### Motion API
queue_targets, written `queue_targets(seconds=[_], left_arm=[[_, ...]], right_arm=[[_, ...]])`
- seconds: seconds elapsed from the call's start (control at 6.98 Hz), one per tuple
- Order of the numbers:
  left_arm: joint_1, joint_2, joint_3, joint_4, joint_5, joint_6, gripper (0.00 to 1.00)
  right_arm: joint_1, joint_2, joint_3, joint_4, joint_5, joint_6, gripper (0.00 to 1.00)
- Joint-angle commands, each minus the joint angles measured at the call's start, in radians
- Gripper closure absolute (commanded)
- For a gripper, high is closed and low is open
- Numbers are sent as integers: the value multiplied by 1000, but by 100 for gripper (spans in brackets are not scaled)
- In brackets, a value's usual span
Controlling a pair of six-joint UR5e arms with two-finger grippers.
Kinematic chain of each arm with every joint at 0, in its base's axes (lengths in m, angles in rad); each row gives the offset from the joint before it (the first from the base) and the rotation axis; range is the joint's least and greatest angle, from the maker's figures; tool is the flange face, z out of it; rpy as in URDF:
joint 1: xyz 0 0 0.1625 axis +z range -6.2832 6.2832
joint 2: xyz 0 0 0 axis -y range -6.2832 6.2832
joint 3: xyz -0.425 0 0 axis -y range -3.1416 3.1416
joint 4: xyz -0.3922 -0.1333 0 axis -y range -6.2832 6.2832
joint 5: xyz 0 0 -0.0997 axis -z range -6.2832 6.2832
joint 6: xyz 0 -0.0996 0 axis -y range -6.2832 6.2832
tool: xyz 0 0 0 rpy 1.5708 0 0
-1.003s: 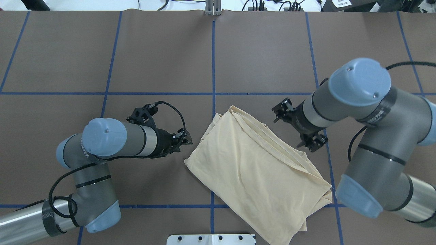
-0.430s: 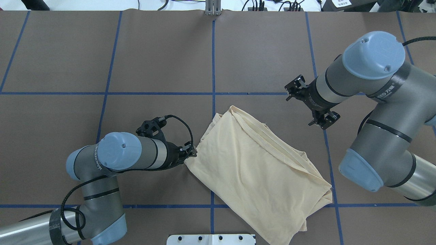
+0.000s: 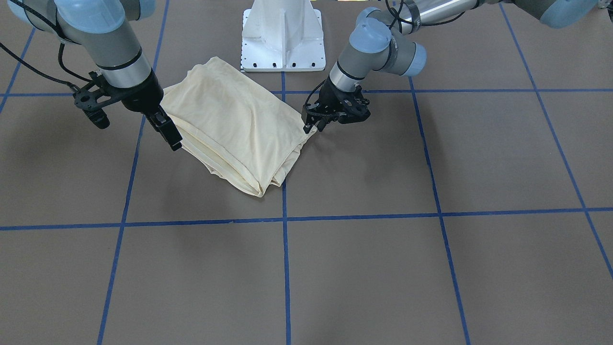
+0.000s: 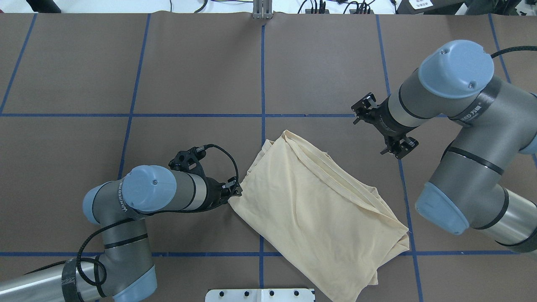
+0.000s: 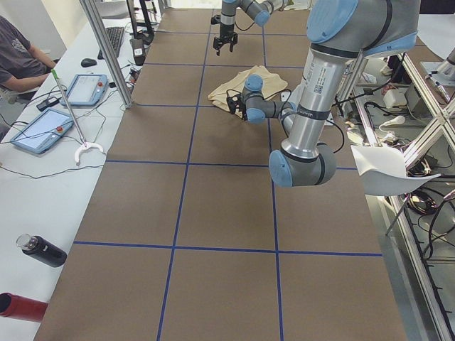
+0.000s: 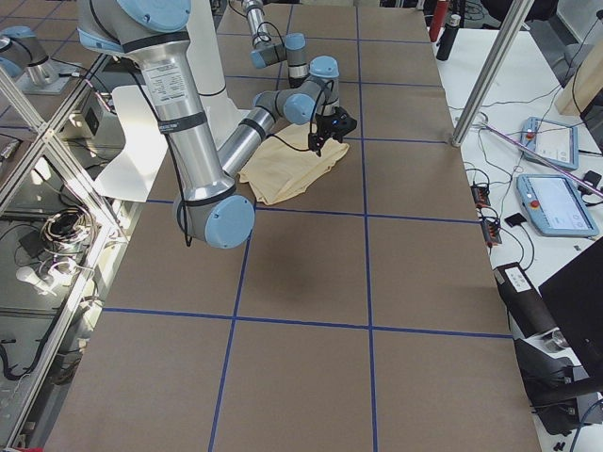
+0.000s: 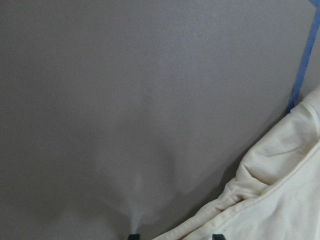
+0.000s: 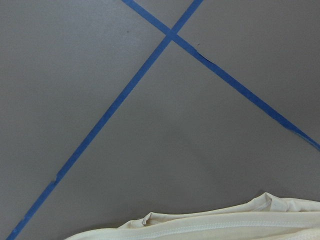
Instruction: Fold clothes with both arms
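Note:
The cream-yellow shirt (image 4: 314, 209) lies folded in a slanted rectangle on the brown table, with no print showing. It also shows in the front view (image 3: 230, 124). My left gripper (image 4: 234, 193) is low at the shirt's left corner. In the left wrist view its two fingertips stand apart at the bottom edge, with the shirt's hem (image 7: 225, 215) between them, so it is open. My right gripper (image 3: 173, 139) hangs above the table just off the shirt's right edge, apart from it. No fingertips show in the right wrist view, only the hem (image 8: 225, 225); the gripper looks open.
Blue tape lines (image 4: 262, 84) grid the table (image 4: 84, 63). The white pedestal base (image 3: 282, 38) stands at the robot's edge beside the shirt. Tablets and cables lie on the side benches (image 5: 43, 128).
My left gripper has moved toward the robot and right, onto the shirt's left corner. My right gripper has pulled away from the shirt's right edge toward the far side.

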Motion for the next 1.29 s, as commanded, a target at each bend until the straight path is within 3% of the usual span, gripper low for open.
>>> queue_targets(seconds=[0.0,0.29,0.57,0.72,1.0,1.15], left_arm=[[2,8,0,1,10,1,100],[-12,-3,-13,48,10,23,100],[-170,-36,30,35,9,223,100],[-244,-111,144,23,9,263,100],[-349,-295,526,-227,10,273,100],[-373,-310,585,-287,12,288,100]], right_arm=[[-1,2,-11,0,-6,0,0],[-3,4,-21,0,-9,0,0],[-9,7,-21,1,-9,12,0],[-38,8,-21,1,-24,8,0],[-133,43,-23,1,-110,12,0],[-188,53,-20,1,-162,11,0]])
